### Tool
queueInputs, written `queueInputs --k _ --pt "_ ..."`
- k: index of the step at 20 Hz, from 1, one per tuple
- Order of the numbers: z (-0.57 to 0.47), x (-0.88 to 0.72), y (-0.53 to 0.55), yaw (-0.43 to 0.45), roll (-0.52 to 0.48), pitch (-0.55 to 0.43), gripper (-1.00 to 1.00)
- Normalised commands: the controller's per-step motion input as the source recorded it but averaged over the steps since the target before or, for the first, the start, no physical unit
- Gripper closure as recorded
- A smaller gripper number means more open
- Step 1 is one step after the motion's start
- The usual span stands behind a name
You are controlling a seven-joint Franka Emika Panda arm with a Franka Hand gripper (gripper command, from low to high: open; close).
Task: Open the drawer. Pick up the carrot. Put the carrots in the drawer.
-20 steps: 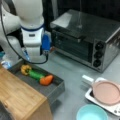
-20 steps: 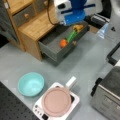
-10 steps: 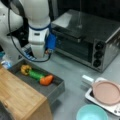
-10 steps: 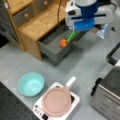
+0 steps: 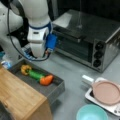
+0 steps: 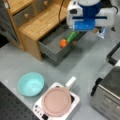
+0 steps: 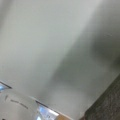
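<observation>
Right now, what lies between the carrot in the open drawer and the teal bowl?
In a front view, the drawer's grey side panel, then bare grey tabletop, separates the carrot from the teal bowl. The claw's fingers are hidden behind the arm.

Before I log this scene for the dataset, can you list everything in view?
drawer: one, grey, pulled open from the wooden cabinet
carrot: one, orange, inside the drawer
long vegetable: one, green, in the drawer beside the carrot
pepper: one, yellow-orange, in the drawer
toaster oven: one, silver, behind the drawer
bowl: one, teal, on the table
pan: one, pink, on a white cooktop
gripper: fingers not visible; arm above the drawer
</observation>
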Motion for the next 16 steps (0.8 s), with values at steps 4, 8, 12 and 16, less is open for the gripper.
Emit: queueInputs --k 4,8,12,16 --pt "-0.24 0.06 0.24 -0.243 0.102 -0.231 -1.00" --pt "-0.18 0.05 0.26 -0.228 0.083 -0.164 -1.00" --pt "-0.10 0.07 0.21 -0.175 0.060 -0.096 -1.00" --pt "-0.06 0.14 0.11 -0.155 -0.017 -0.060 -1.00"
